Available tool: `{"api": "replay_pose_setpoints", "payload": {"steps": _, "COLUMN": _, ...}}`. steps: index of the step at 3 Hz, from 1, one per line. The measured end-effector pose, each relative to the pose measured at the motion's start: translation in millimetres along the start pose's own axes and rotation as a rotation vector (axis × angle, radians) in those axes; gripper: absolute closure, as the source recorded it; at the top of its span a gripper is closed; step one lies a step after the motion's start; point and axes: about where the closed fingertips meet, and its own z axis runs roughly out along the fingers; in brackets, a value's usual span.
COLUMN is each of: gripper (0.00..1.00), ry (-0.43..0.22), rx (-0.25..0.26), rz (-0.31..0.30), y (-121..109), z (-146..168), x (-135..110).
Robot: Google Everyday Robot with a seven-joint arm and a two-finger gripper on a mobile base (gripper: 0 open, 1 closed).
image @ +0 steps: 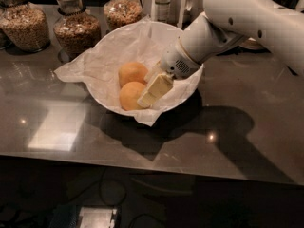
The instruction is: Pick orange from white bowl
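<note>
**Item 1. White bowl** (107,102), lined with crumpled paper (85,68); stands on the dark worktop (247,141), toward its 12 o'clock edge.

**Item 2. Oranges, two, in the bowl.** Near orange (131,95) at 7 o'clock of the bowl's middle. Far orange (132,73) at 9 o'clock, touching the first. Neither is lifted.

**Item 3. Claw** (153,90). Enters from 2 o'clock and sits low inside the bowl, against the near orange's 3 o'clock side. It is partly spread.

**Item 4. Grain jars, three** (76,25), between 10 and 12 o'clock of the bowl, apart from it.

**Progress.** The reach into the bowl looks done, with the claw at the fruit. What is left, by my reading, is a confirmed grip on one orange and its lift clear of rim and paper.
</note>
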Motion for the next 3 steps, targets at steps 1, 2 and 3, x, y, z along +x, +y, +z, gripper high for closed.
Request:
{"api": "replay_pose_setpoints", "payload": {"steps": 1, "gripper": 0.35, "ry": -0.003, "rx": -0.005, "rz": 0.011, "y": 0, "z": 0, "x": -1}}
{"api": "replay_pose_setpoints", "payload": {"steps": 2, "gripper": 0.34, "ry": -0.002, "rx": -0.021, "rz": 0.023, "y": 2, "z": 6, "x": -2}}
{"api": "replay_pose_setpoints", "payload": {"steps": 3, "gripper": 0.32, "ry": 0.002, "rx": -0.044, "rz": 0.031, "y": 4, "z": 14, "x": -3}}
